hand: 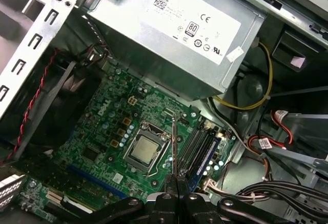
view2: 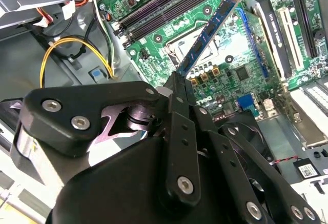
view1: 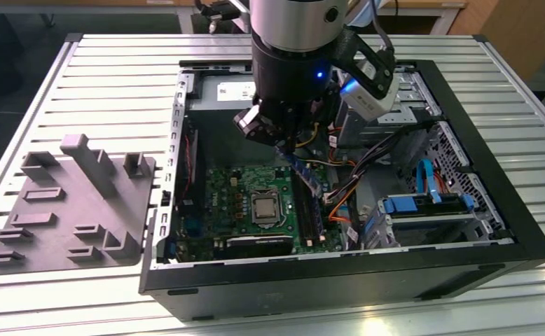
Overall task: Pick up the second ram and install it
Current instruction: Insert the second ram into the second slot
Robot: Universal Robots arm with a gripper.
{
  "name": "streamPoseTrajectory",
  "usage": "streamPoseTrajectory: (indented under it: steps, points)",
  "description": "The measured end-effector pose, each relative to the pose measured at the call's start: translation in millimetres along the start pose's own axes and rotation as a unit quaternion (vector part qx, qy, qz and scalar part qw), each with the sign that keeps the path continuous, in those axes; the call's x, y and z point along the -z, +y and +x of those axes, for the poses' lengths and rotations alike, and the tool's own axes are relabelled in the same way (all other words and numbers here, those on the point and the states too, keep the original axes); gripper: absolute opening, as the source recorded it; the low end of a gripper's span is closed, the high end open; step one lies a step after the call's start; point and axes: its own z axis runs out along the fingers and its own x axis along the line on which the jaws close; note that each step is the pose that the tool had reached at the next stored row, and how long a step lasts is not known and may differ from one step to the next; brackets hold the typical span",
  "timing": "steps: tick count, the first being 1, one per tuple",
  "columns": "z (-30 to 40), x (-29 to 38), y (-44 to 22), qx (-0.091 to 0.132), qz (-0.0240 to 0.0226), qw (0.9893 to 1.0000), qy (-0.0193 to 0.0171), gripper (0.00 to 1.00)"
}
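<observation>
My fingers (view2: pixel 180 106) are clamped on one end of the second ram (view2: pixel 210 29), over the motherboard (view2: pixel 154 42). It is light and stiff, probably fragile; edges only.

Pale ribbed metal surface (view1: pixel 104 77), slats running across exterior view. Bright glare (view1: pixel 384 325) on near slats. Dark floor (view1: pixel 6 63) beyond surface edge at exterior view's left. Brown wooden panel (view1: pixel 525 31) behind far corner at exterior view's right.
</observation>
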Motion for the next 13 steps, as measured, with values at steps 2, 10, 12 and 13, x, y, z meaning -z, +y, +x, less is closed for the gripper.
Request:
streamPoseTrajectory:
  steps: [2,10,12,13]
  points:
    - [0.0,0.0,0.0,-0.003,0.0002,1.0000,-0.0002,0.12]
    - [0.0,0.0,0.0,-0.016,0.0013,0.9999,-0.0010,0.12]
    - [0.0,0.0,0.0,-0.019,0.0015,0.9998,-0.0012,0.12]
    - [0.0,0.0,0.0,-0.020,0.0016,0.9998,-0.0012,0.12]
